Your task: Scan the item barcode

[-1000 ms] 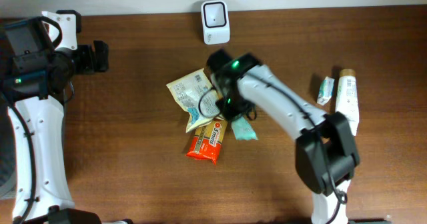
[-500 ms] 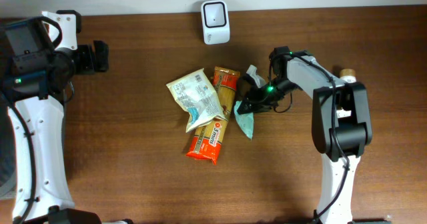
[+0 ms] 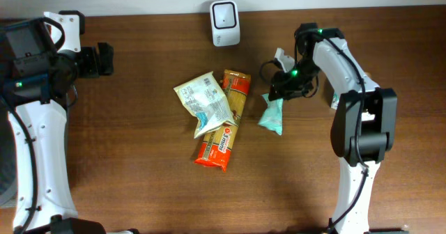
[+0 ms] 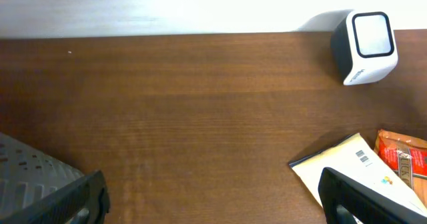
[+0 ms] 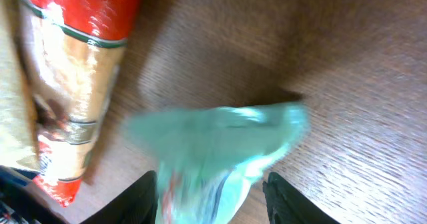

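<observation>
Right pincer (image 5: 212,204) half open, blurry teal packet (image 5: 220,137) loose between fingers, red-orange pack (image 5: 73,64) just beside. Left pincer (image 4: 213,201) wide open, empty, over worktop (image 4: 167,117), scanner (image 4: 365,45) ahead.

On the brown wooden table (image 3: 139,164) a white scanner (image 3: 225,23) stands at the far edge. Toward the near side of it, two packets overlap in a loose pile: a cream packet (image 3: 201,100) and a long orange packet (image 3: 237,95) touching its right side. Just right of the pile lies a teal packet (image 3: 272,115), its far end at the tip of the right gripper (image 3: 283,88) (whether the fingers touch it cannot be told from above). The left gripper (image 3: 106,58) hangs well apart, near the left edge.
</observation>
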You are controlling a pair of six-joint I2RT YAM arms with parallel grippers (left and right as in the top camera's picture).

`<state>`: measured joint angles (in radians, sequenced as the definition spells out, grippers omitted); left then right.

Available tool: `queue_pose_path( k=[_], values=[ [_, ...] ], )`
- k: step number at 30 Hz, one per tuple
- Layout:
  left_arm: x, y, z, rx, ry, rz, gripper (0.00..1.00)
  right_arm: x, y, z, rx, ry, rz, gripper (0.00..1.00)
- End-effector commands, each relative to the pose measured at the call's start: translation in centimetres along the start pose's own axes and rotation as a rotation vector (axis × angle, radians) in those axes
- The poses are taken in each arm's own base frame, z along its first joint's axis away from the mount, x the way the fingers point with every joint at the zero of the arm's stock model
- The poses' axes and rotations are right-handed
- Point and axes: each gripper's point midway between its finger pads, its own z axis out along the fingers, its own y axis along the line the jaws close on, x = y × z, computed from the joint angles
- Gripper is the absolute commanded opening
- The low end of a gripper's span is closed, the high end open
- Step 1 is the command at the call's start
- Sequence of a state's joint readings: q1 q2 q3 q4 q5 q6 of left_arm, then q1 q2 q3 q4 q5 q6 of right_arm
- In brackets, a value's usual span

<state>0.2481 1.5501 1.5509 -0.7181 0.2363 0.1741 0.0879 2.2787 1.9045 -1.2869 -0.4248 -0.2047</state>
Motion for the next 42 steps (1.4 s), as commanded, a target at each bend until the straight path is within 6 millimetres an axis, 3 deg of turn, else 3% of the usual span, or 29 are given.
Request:
queue_pose_path(
  k=[1, 3, 5, 7, 9, 12, 15, 19, 21, 25, 29, 32, 36, 38, 40, 42],
  values=[
    [-0.4, -0.1, -0.6, 0.006, -0.017, -0.008, 0.99, -1.0, 1.8, -2.0, 0.025, -0.013, -0.035, 0.49],
    [-0.4, -0.1, -0.6, 0.006, -0.017, -0.008, 0.99, -0.8, 3.9, -2.6, 0.040, 0.012, -0.074, 0.47],
    [-0.4, -0.1, -0.6, 0.006, -0.017, -0.008, 0.99, -0.1, 4.4, -1.9, 0.146, 0.060, -0.059, 0.47],
    [-0.4, -0.1, -0.6, 0.006, -0.017, -0.008, 0.99, -0.3, 4.8, -1.3, 0.210, 0.058, -0.033, 0.54],
    [-0.4, -0.1, -0.6, 0.006, -0.017, -0.008, 0.99, -2.0, 3.9, -1.7, 0.207, -0.008, -0.109, 0.68],
    [-0.4, -0.1, -0.6, 0.006, -0.017, -0.007, 0.99, -3.9, 0.9, -2.9, 0.159, -0.095, -0.201, 0.74],
    [-0.4, -0.1, -0.6, 0.006, -0.017, -0.007, 0.99, -4.2, -0.7, -2.5, 0.036, -0.121, -0.275, 0.74],
    [-0.4, -0.1, -0.6, 0.006, -0.017, -0.008, 0.99, -3.4, -0.9, 0.4, -0.093, -0.067, -0.253, 0.74],
    [-0.4, -0.1, -0.6, 0.006, -0.017, -0.007, 0.99, -2.8, -1.2, 1.6, -0.124, -0.026, -0.196, 0.67],
    [-0.4, -0.1, -0.6, 0.006, -0.017, -0.008, 0.99, -2.3, -2.2, 1.4, -0.147, -0.019, -0.133, 0.63],
    [-0.4, -0.1, -0.6, 0.006, -0.017, -0.008, 0.99, -0.3, -3.0, 2.1, -0.178, 0.035, -0.074, 0.62],
    [-0.4, -0.1, -0.6, 0.006, -0.017, -0.007, 0.99, -0.8, -3.0, 1.2, -0.211, 0.001, -0.033, 0.62],
    [-0.4, -0.1, -0.6, 0.006, -0.017, -0.007, 0.99, -2.0, -3.0, -4.1, -0.228, -0.088, 0.051, 0.57],
    [-0.4, -0.1, -0.6, 0.006, -0.017, -0.008, 0.99, -1.1, -1.8, -6.5, -0.232, -0.065, 0.123, 0.59],
    [-0.4, -0.1, -0.6, 0.006, -0.016, -0.008, 0.99, 0.4, -0.9, -6.9, -0.248, -0.003, 0.184, 0.61],
    [-0.4, -0.1, -0.6, 0.006, -0.017, -0.008, 0.99, 1.2, -1.3, -5.9, -0.218, 0.042, 0.191, 0.67]
  ],
)
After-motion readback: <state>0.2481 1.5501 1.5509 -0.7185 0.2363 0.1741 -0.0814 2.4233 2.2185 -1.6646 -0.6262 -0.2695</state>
